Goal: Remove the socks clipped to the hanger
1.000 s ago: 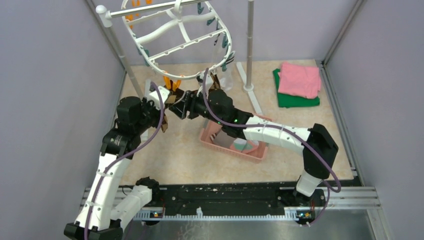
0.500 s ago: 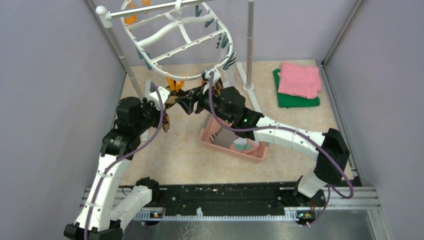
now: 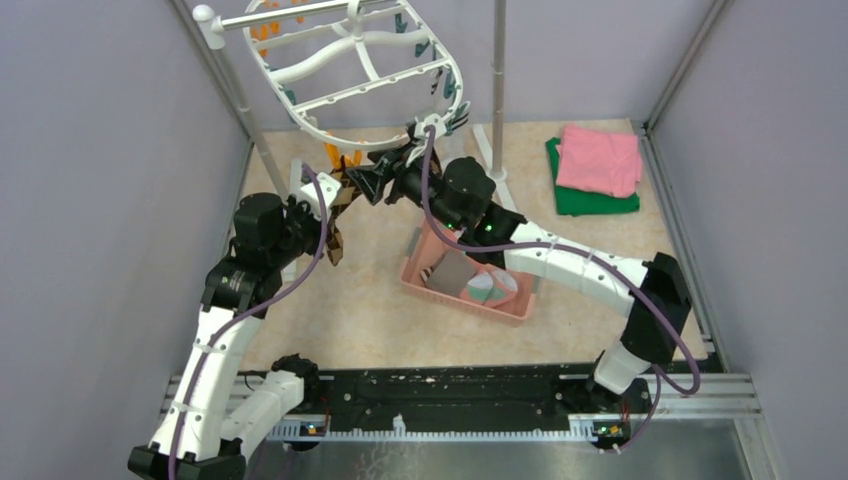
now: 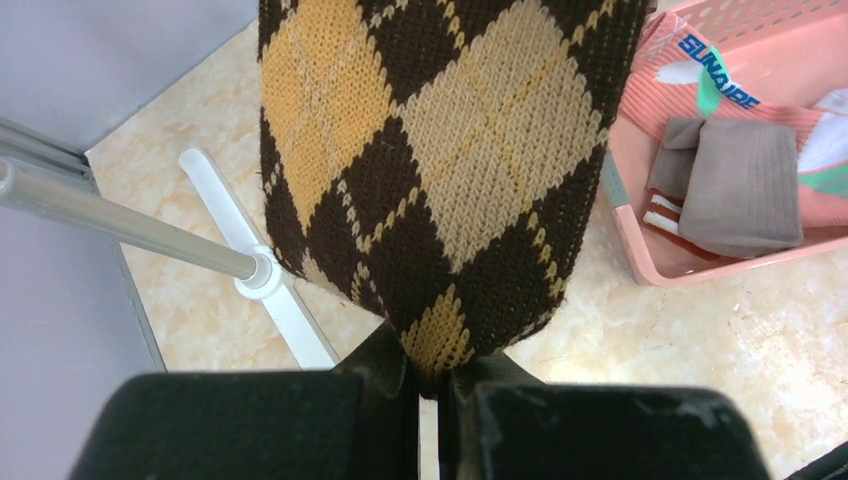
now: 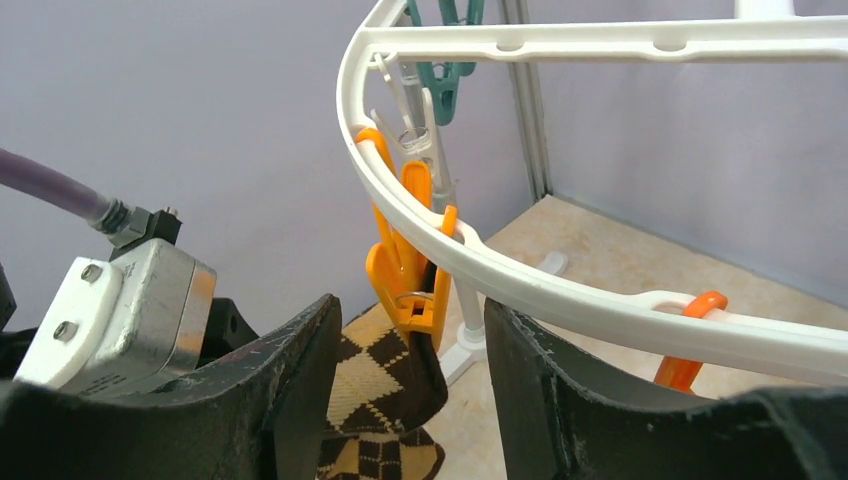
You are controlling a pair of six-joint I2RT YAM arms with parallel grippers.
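Note:
A brown-and-black diamond-patterned sock point(image 4: 440, 170) hangs from an orange clip point(image 5: 405, 262) on the white oval hanger point(image 3: 355, 70). My left gripper point(image 4: 432, 385) is shut on the sock's lower tip. In the top view the left gripper point(image 3: 335, 205) sits below the hanger's near rim, by the sock point(image 3: 338, 192). My right gripper point(image 5: 410, 375) is open, its jaws either side of the orange clip and the sock's top point(image 5: 390, 375), just under the hanger rim point(image 5: 520, 285). In the top view it point(image 3: 378, 180) faces the clip from the right.
A pink basket point(image 3: 468, 283) with several removed socks sits on the floor under the right arm; it also shows in the left wrist view point(image 4: 690, 265). Folded pink and green cloths point(image 3: 595, 170) lie at the back right. The stand's poles point(image 3: 497, 90) and white foot point(image 4: 255, 270) are nearby.
The right gripper has risen and moved toward the hanger rim, its jaws now around the orange clip. The hanger has swung slightly. The left gripper keeps hold of the sock.

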